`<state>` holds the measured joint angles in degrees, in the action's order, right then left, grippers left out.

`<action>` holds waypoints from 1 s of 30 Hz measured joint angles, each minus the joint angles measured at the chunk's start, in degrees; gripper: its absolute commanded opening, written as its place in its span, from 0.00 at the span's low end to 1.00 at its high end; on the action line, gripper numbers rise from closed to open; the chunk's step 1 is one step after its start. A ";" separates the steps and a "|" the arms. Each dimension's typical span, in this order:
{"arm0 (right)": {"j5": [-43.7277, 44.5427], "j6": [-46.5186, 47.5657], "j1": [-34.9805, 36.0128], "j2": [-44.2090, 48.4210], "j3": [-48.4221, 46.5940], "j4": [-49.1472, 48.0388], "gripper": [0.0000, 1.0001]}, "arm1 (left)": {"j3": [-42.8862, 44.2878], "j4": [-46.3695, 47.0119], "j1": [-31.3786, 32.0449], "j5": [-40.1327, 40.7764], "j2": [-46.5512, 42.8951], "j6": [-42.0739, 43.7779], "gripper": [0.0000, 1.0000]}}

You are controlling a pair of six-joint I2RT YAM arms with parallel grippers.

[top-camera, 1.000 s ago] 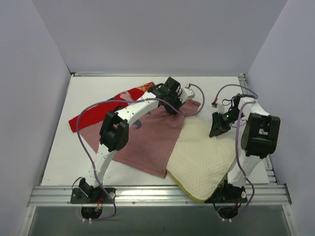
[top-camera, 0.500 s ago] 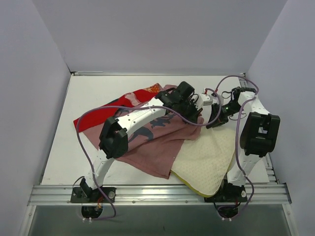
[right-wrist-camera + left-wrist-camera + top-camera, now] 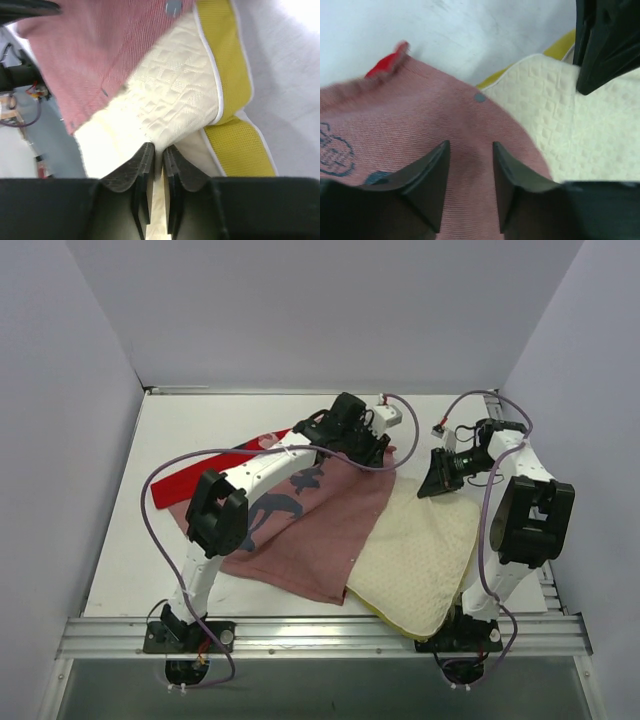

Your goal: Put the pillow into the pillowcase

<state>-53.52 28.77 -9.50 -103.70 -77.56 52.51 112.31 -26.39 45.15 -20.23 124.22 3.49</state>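
The right gripper [image 3: 158, 149] has its jaws pressed almost together, pinching a fold of the pillow [image 3: 415, 560] at its far corner. In the right wrist view, cream quilted squares run away from the fingertips. A yellow band [image 3: 225, 55] with white piping borders the pillow's edge.

The left gripper [image 3: 470, 146] has its jaws spread apart. They sit low over the pillowcase [image 3: 320, 520] with dull pink cloth showing between and below them; I cannot tell whether they touch it. Just beyond its fingers, a small grey dot [image 3: 479, 97] sits at the cloth's edge, where it overlaps the pillow.

The dark-blue marks [image 3: 270, 510] printed on the pink side are line drawings, not readable writing.

The pillowcase lies mid-table, pink side up. A red strip [image 3: 200, 475] trails toward the table's [image 3: 180, 420] left edge. The pillow lies outside the case at the near right corner, its near tip over the table's near edge and its left side tucked just under the pink cloth.

Half a second ago the left gripper was further right, close beside the right gripper, with the cloth bunched under it. Now it has drawn back left and the two are apart. The cloth lies flatter, and more of the blue print shows.
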 measured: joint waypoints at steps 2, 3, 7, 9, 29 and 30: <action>1.60 -1.03 0.50 0.00 -0.04 -2.25 0.23 | 0.63 -0.24 -2.14 -1.42 0.13 0.02 0.60; 3.06 -2.03 0.98 0.00 -0.17 -4.04 0.23 | 0.57 -0.37 -3.28 -2.69 0.00 -0.22 0.68; 7.48 -5.73 2.64 -0.26 -4.13 -8.33 0.09 | -7.80 0.72 -8.09 -7.63 -5.27 -1.46 0.75; 8.24 -7.74 3.56 -0.96 -8.72 -9.97 0.14 | -12.72 -0.39 -10.47 -8.55 -9.62 -1.29 0.76; 28.44 5.22 45.29 31.28 9.42 -12.46 1.00 | -40.98 -8.98 -36.89 -12.59 -41.16 -2.93 0.93; 29.49 5.18 47.60 30.03 9.42 -12.96 1.00 | -41.46 -9.14 -37.97 -12.59 -41.97 -3.39 0.93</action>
<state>-24.03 33.95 38.11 -73.67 -68.14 39.55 70.85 -35.53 7.18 -32.82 82.26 0.10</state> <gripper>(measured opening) 0.999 0.924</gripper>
